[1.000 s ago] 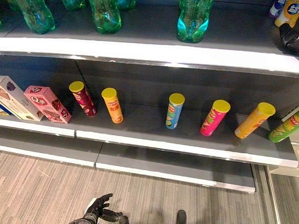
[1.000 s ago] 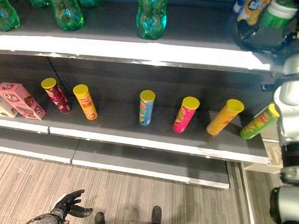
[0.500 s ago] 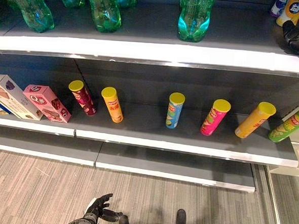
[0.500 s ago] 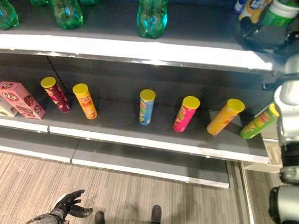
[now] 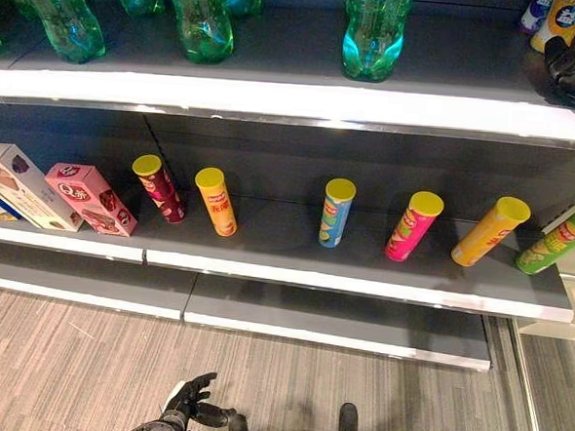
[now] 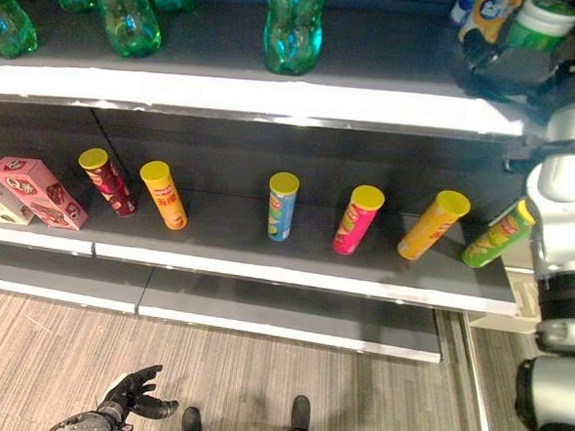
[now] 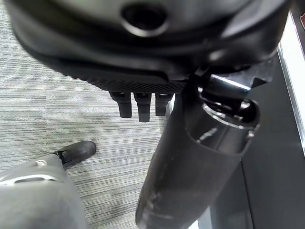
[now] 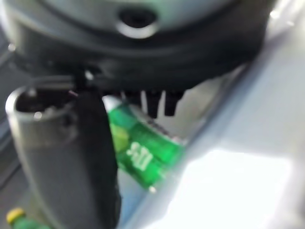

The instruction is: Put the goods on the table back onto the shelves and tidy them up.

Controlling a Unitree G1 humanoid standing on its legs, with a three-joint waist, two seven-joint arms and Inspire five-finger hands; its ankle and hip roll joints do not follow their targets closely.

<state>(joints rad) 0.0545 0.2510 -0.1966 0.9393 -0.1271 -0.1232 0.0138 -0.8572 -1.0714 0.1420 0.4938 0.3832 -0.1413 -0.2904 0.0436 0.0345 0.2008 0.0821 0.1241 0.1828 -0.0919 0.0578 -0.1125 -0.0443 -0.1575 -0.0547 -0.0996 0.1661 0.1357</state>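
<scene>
Fingers of right hand [image 6: 511, 65] clasp green bottle [image 6: 536, 21] on top shelf [image 6: 275, 96]; left hand [image 5: 190, 397] relaxed.

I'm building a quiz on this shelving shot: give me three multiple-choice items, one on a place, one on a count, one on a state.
1. Where is the right hand?
A. at the upper shelf's right end
B. by the floor
C. at the pink box

2. How many yellow-lidded canisters stand on the middle shelf?
A. four
B. six
C. eight

3. What is the left hand doing?
A. gripping a bottle
B. hanging open, holding nothing
C. pressing a box

Answers:
1 A, it is up by the green bottle there.
2 B, from the dark red canister to the green canister.
3 B, its fingers spread above the floor.
</scene>
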